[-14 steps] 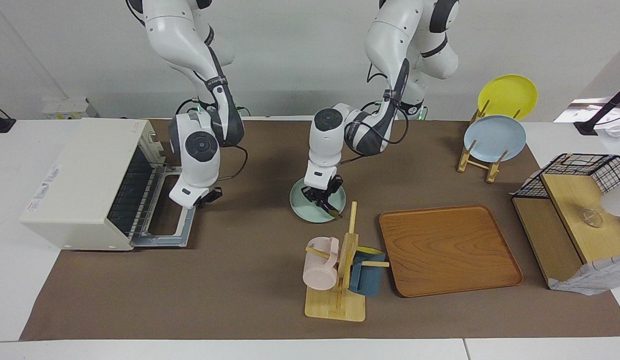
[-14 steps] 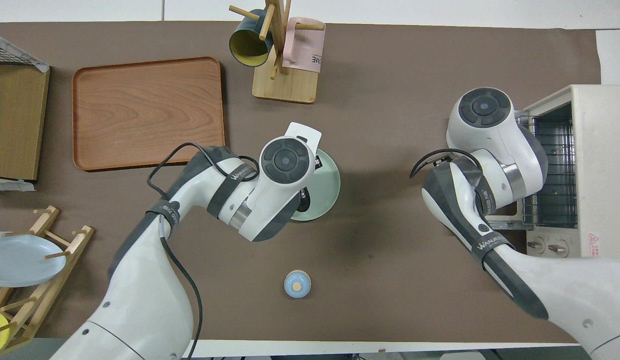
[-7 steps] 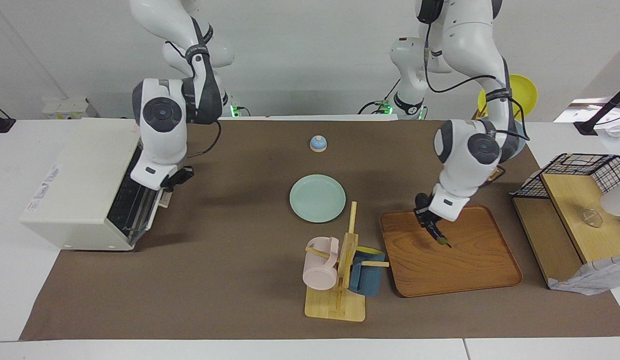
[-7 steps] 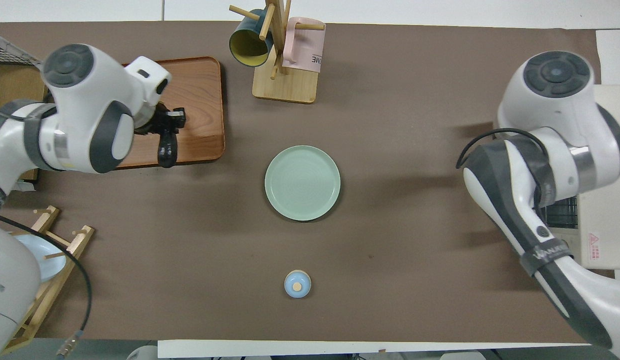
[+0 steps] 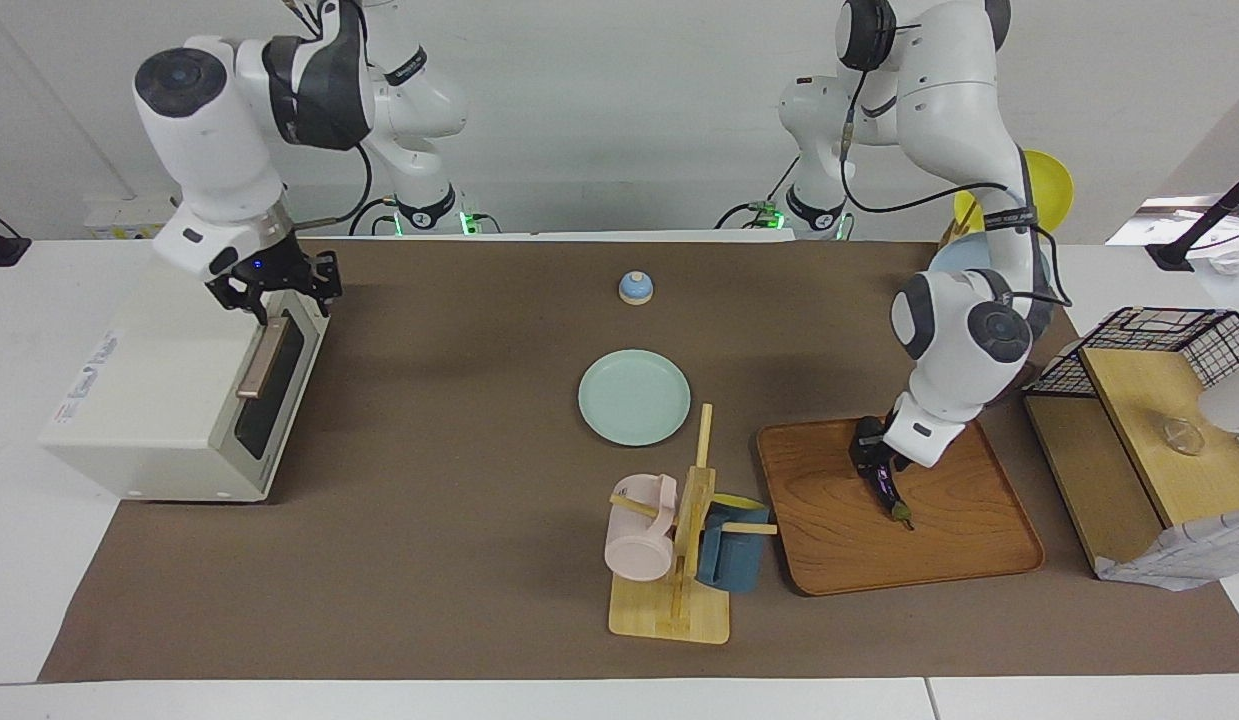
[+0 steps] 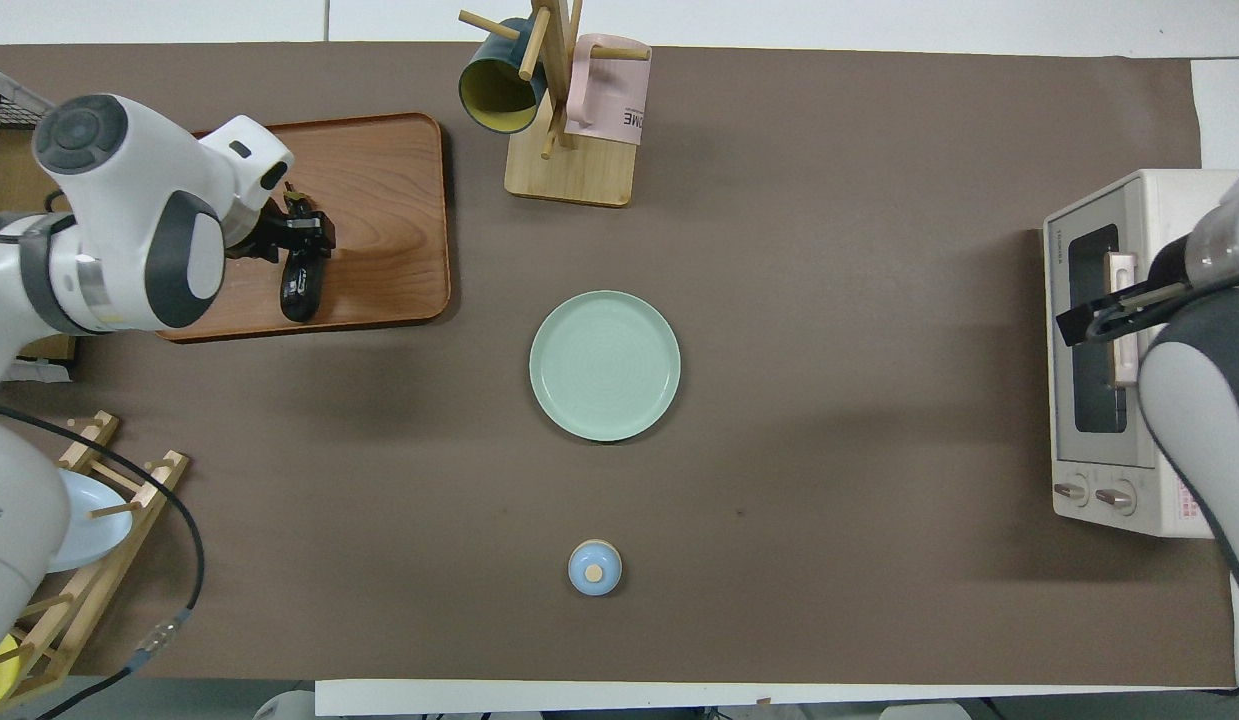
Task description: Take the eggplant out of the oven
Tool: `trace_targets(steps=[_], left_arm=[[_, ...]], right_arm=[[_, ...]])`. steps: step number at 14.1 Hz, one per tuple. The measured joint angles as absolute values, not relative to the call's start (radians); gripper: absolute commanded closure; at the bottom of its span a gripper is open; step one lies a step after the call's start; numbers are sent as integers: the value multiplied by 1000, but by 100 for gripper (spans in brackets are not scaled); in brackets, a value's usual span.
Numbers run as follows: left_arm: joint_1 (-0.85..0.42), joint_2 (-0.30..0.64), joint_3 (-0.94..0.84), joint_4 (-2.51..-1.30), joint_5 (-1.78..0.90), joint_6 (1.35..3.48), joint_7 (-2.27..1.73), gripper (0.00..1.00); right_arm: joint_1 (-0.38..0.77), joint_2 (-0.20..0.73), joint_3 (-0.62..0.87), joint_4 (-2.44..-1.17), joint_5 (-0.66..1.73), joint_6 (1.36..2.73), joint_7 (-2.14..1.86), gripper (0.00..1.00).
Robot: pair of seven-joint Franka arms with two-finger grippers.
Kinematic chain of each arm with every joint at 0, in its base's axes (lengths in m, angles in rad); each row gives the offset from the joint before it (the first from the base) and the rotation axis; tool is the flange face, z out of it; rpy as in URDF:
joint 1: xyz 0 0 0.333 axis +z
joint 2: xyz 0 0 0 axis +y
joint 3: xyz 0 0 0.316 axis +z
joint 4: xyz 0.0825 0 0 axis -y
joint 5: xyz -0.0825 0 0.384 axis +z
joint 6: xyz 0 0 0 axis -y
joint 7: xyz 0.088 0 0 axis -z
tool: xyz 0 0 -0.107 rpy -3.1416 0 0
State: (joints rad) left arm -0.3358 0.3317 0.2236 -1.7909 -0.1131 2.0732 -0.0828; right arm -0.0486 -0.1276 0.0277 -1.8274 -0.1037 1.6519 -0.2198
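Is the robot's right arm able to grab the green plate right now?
Probably yes. The green plate lies bare in the middle of the table with nothing on it or over it. The right gripper is up over the shut oven, at its door, so it would first have to swing over.

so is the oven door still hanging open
No, the oven door is shut upright, with the right gripper at the top of it by the handle.

Legible text: the letters "ME", end of a partly hidden word, on the pink mug [image 6: 609, 95] hanging on the mug rack [image 6: 564, 170]. Oven [image 6: 1119, 350] sticker unreadable.
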Motion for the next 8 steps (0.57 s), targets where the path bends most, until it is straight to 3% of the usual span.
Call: trace_targets(steps=[5, 8], left_arm=[[-331, -36, 303, -1719, 22, 1668, -44, 0], [-333, -109, 302, -1634, 60, 1498, -20, 0]], right_arm=[[-75, -128, 12, -1582, -88, 1394, -219, 0], [-73, -102, 13, -1566, -82, 1353, -173, 0]])
